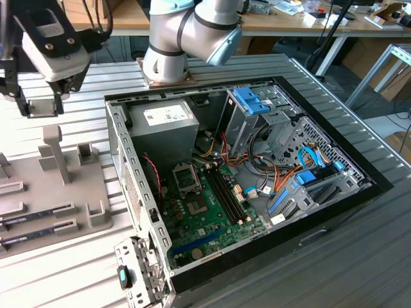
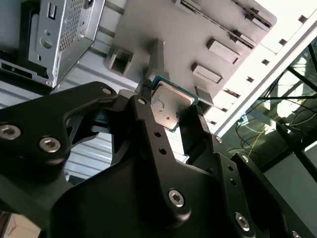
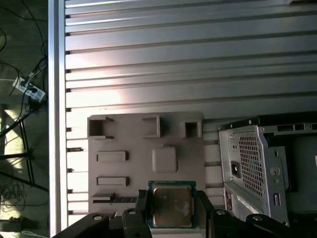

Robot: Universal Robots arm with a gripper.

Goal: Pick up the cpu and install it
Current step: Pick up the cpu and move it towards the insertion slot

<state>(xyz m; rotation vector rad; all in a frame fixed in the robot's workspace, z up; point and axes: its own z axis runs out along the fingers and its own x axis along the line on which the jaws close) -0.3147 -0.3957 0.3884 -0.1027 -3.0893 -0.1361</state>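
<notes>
You have one cpu (image 3: 171, 206), one gripper (image 2: 171, 113), one open computer case (image 1: 121, 151), one fixture plate (image 1: 32, 183) and two memory sticks (image 1: 38, 214).

Exterior view overlooking case (image 1: 131, 173), both wrist views behind gripper (image 3: 172, 210) (facing tray (image 3: 129, 144))

1. A ribbed grey metal table top (image 1: 366, 256) is seen in the exterior view, with its slats run across the whole surface; in the first wrist view a warm bright patch of light (image 3: 104, 96) is cast on those slats.
2. A wooden workbench (image 1: 282, 24) is set behind the table, with small clutter laid on it; a pale metal frame leg (image 1: 384, 64) is seen at the exterior view's right.
3. A grey floor (image 1: 379, 109) is seen beyond the table; in the first wrist view loose cables (image 3: 17, 163) and a white power strip (image 3: 26, 88) are spread on it in shadow.
</notes>
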